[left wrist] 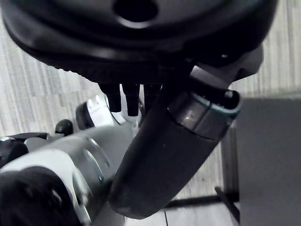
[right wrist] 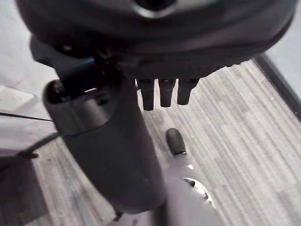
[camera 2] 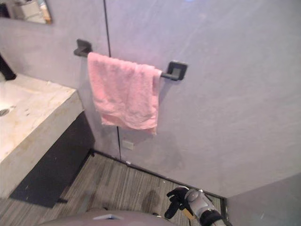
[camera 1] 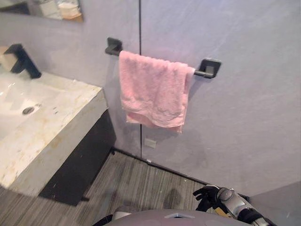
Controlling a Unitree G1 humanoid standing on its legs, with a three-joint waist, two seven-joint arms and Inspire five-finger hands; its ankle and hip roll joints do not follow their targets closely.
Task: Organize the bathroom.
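A pink towel (camera 1: 153,89) hangs folded over a black towel bar (camera 1: 209,68) on the grey wall, its lower edges uneven. My right hand (camera 1: 207,197) is low at the bottom right, well below the towel and away from it. In the right wrist view its fingers (right wrist: 164,94) hang relaxed above the striped floor, holding nothing. My left hand (left wrist: 141,42) also hangs down, with its fingers (left wrist: 127,101) loose and its thumb (left wrist: 164,160) free of any object.
A pale stone sink counter (camera 1: 51,122) with a black faucet (camera 1: 21,60) and a drain (camera 1: 28,110) stands at the left, over a dark cabinet (camera 1: 80,165). A mirror (camera 1: 51,9) hangs above it. A small white wall plate (camera 1: 150,142) sits below the towel.
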